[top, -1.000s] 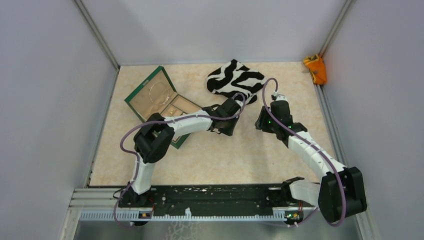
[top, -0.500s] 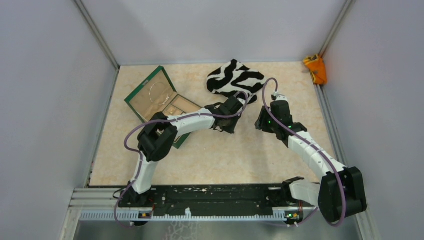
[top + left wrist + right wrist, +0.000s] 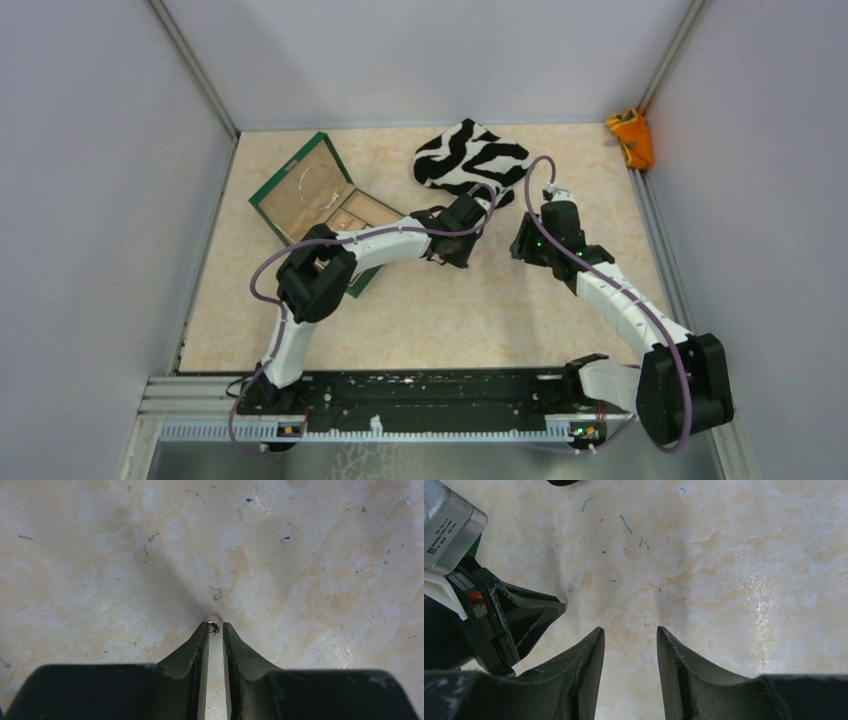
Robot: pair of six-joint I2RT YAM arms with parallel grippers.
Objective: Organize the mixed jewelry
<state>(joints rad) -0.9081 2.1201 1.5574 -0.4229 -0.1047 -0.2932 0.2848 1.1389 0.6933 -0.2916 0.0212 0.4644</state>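
A tiny gold-coloured speck sits between the tips of my left gripper, low on the beige table; the jaws are nearly together around it. From above, the left gripper is just in front of the zebra cloth. A thin silvery hoop lies in the open lid of the dark green box. My right gripper is open and empty over bare table, close to the right of the left gripper's fingers; it also shows from above.
The black-and-white zebra-striped cloth lies at the back centre. An orange object sits in the back right corner. Grey walls close in the table on three sides. The left arm reaches over the box's near corner.
The left arm's elbow has shifted slightly to the right and its wrist has settled a little. The right arm has not moved.
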